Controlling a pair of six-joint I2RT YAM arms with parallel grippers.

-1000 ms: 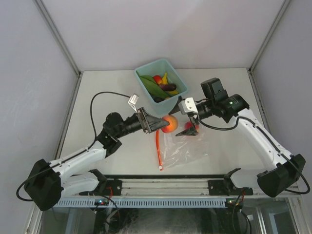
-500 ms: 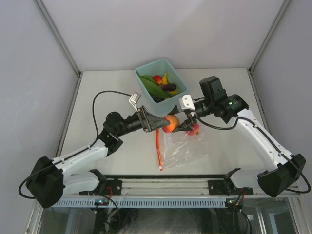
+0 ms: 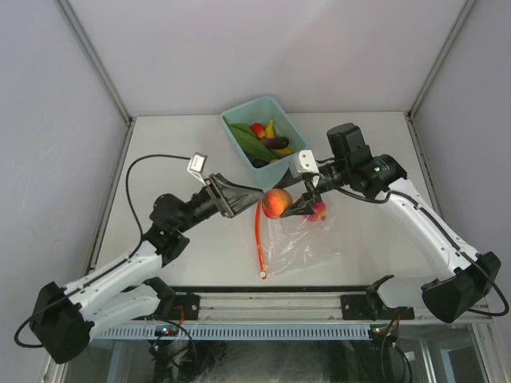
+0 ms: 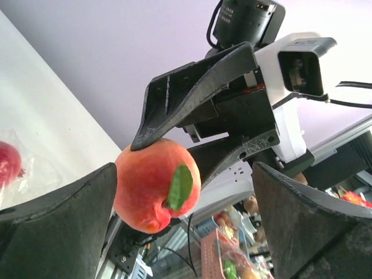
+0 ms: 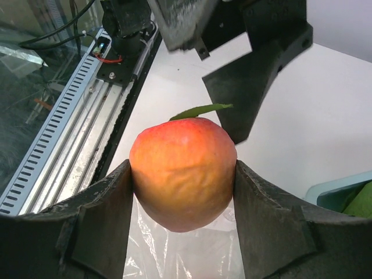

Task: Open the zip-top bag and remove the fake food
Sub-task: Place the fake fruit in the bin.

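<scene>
White table (image 3: 160, 152), purple walls (image 3: 279, 56). Left gripper (image 3: 246, 195) has let go and backs off, spread. Right gripper (image 5: 183, 197) now pinches peach (image 3: 276, 203) above zip-top bag (image 3: 307, 243). Handover done; pomegranate (image 3: 318, 211) remains bagged, bin (image 3: 239, 120) likely next.

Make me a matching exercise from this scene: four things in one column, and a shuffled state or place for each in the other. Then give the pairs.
Things
1. peach
2. left gripper
3. teal bin
4. zip-top bag

States or places
A. lying on the table
B. open, holding nothing
C. clamped between the fingers of the right gripper
D. holds a long green piece

Pairs: 1-C, 2-B, 3-D, 4-A
</scene>
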